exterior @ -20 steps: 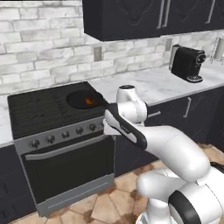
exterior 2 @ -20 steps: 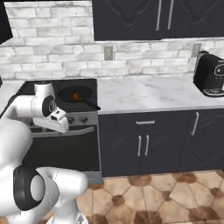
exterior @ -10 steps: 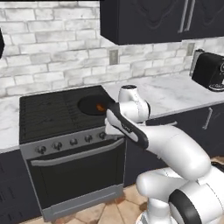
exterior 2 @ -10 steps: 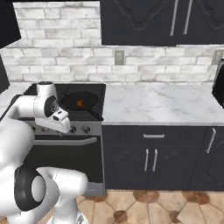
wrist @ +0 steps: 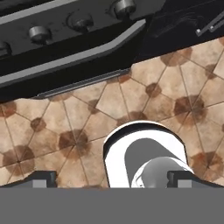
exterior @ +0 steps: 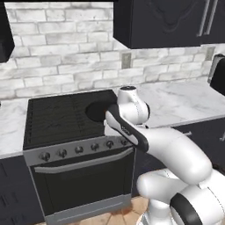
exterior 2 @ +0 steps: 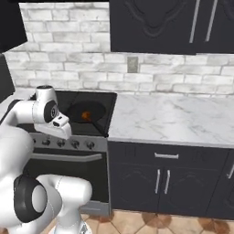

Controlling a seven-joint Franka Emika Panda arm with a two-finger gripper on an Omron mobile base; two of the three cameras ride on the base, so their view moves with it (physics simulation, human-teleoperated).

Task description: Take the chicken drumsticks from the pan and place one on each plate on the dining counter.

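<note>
Chicken drumsticks (exterior 2: 85, 116) sit in the pan (exterior 2: 86, 111) on the stove — prob. light, stiff, greasy. Take the thick end; claw (wrist: 109, 178) spread, empty.

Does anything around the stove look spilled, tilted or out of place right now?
Nothing stands out. The round black frying pan sits flat on the black stove with an orange-brown drumstick inside it. The white marble worktop beside it shows no spill, and the open gripper hangs over the tiled floor.
</note>
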